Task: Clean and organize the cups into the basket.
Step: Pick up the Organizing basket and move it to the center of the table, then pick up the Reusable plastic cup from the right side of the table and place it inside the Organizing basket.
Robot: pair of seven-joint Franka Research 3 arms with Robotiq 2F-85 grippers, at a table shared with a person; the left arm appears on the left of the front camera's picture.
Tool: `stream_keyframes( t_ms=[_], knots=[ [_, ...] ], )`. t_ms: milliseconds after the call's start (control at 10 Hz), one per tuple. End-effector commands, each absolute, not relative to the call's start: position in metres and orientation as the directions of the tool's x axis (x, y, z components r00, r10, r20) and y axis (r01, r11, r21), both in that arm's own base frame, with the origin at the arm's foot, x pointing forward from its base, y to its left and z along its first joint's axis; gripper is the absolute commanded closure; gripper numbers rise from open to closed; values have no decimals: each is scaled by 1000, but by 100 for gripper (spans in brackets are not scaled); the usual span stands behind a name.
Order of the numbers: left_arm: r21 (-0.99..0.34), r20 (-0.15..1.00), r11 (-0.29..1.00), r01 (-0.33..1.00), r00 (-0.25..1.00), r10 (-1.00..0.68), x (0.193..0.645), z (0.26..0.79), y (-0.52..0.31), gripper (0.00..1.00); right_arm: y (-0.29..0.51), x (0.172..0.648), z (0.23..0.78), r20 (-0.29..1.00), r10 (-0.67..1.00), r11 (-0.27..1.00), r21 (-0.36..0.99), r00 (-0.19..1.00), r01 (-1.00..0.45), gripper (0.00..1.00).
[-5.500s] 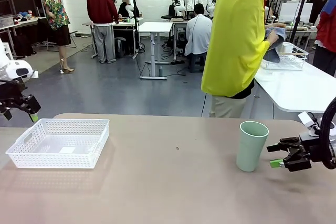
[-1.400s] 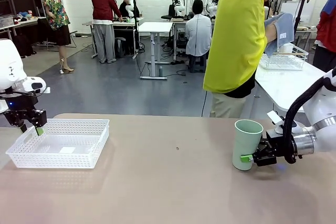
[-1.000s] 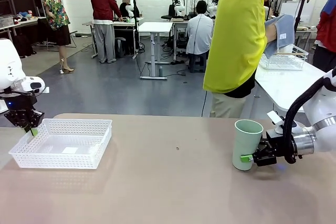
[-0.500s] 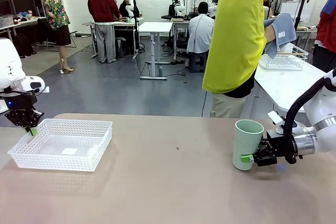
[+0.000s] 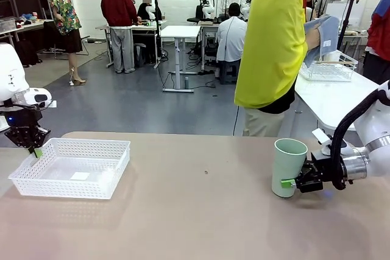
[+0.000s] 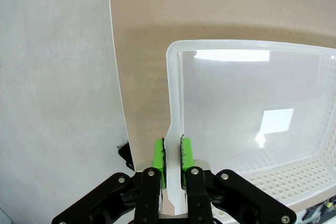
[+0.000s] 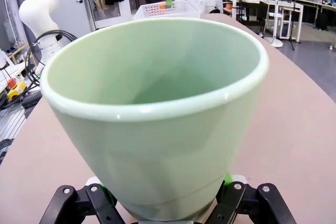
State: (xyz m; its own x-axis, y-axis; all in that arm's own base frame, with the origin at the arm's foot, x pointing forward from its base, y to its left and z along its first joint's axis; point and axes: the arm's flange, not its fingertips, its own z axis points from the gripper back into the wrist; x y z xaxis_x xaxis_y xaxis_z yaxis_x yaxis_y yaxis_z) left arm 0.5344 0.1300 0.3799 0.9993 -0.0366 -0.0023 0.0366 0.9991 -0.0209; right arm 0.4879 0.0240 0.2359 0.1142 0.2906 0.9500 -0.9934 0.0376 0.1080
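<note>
The left gripper (image 6: 172, 155), pointing down at the tabletop's (image 5: 195, 211) left edge, is pinched tight on the left-end rim of the white basket (image 5: 68, 188). The right gripper (image 5: 287, 182), held level near the right edge, clasps the upright mint green cup (image 5: 287, 161) low on its sides.

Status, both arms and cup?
Left gripper shut on white basket rim. Right gripper shut on mint green cup, upright. Person at far side, turned away.

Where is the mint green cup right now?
Front view: the mint green cup is upright at the table's right side, clasped low by the right gripper.
</note>
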Motion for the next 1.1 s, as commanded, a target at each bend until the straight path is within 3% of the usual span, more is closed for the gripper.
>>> stream_keyframes(
  t_ms=[0,300,1000],
  knots=[
    [-100,-37,995,-28,999,25,524,421,129,100,17,478,259,944,312,44,98,107,-994,96],
    [-109,2,991,-83,997,83,498,467,100,100,-7,468,296,950,299,87,61,84,-994,96],
    [-61,-98,988,-140,986,134,530,434,43,100,-54,450,333,955,281,148,51,91,-988,96]
  ],
)
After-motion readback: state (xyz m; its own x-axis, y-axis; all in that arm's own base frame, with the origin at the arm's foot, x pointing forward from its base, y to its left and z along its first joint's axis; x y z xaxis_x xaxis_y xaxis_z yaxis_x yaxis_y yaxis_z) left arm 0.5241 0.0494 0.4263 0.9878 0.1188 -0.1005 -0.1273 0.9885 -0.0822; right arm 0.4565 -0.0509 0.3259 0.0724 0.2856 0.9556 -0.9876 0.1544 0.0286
